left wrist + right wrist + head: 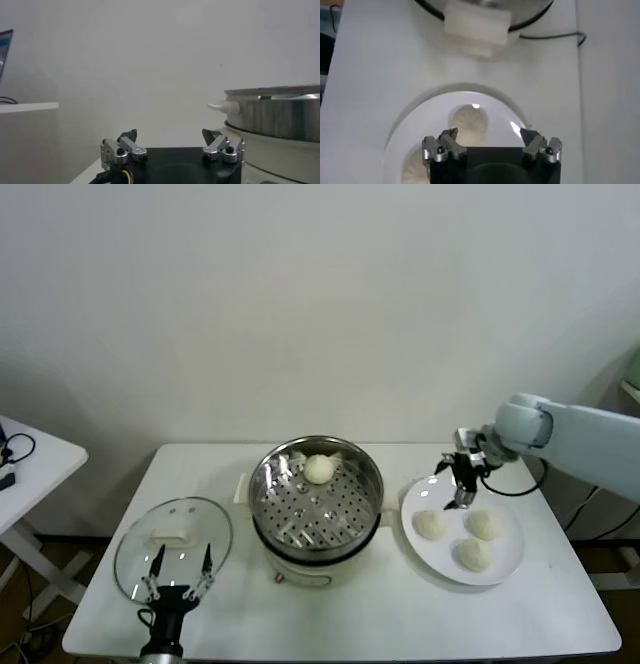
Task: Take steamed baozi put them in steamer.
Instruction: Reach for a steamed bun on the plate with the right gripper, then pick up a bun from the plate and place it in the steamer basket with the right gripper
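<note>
one steamed baozi (319,469) already sits on the perforated tray inside the steamer (317,496), toward twelve o'clock of the pot. three more baozi lie on the white plate (505,562), which stands just beside the steamer at its three o'clock: one at the plate's nine o'clock (430,525), one at two o'clock (484,525), one at six o'clock (474,555).

the right gripper (456,476) hovers above the plate's eleven o'clock edge, fingers spread wide and holding nothing; its wrist camera looks down on a bun (468,123) between the open tips. so the step in hand looks like the reach for the second bun. the next move calls for coming straight down around one bun and closing gently, since the dough is likely soft.

the left gripper (180,576) waits at the table's front, over the near edge of the glass lid (172,544) at the steamer's nine o'clock, fingers apart and empty.
</note>
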Robot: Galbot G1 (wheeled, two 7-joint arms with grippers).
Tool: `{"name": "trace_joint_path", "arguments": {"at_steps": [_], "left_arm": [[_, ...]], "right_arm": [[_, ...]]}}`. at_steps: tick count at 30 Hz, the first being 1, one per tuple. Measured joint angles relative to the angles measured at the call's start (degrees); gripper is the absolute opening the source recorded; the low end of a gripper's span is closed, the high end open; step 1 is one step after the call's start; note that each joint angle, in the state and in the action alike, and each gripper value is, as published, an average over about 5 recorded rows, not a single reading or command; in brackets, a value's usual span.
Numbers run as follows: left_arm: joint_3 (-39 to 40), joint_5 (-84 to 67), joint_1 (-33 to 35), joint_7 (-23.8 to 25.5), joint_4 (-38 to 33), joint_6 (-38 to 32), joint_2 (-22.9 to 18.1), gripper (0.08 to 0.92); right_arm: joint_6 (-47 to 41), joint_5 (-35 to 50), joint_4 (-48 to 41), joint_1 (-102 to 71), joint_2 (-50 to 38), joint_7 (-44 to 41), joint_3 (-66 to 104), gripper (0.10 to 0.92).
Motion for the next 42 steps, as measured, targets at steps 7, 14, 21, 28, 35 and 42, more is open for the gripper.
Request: {"name": "trace_joint_path", "arguments": {"at_steps": [7,14,21,28,35,42], "left_arm": [[-0.1,0.5,0.0,0.0,0.5,-0.1,0.1,0.823],[-0.2,0.8,-0.1,-0.1,1.0,-0.2,0.2,0.823],[-0.5,0.9,0.1,-0.1,1.1,-0.2,0.5,0.823],[-0.6,0.9,0.0,-0.2,1.2,-0.2,0.6,0.823],[-0.7,0.9,0.1,-0.2,1.2,-0.2,0.5,0.823],[-0.9,0.8,0.3,-0.3,0.8,-0.1,0.5,0.823]], "right_arm": [[-2.2,-1.7,-3.3,-6.8,1.3,0.9,4.5,0.823],[-3.1,-2.0,-6.7,-10.6,4.2,1.4,7.2,0.823],[-4.1,-1.8,-8.9,-12.3,6.7,1.4,8.1,0.791],[-4.3,-1.8,-9.5,-12.7,7.3,0.9,8.3,0.625],[-3.8,-0.3,-8.0,-9.1,6.7,-0.8,6.1,0.490],[-2.1,5.0,-4.1,5.0,6.6,-5.1,-2.7,0.517]]}}
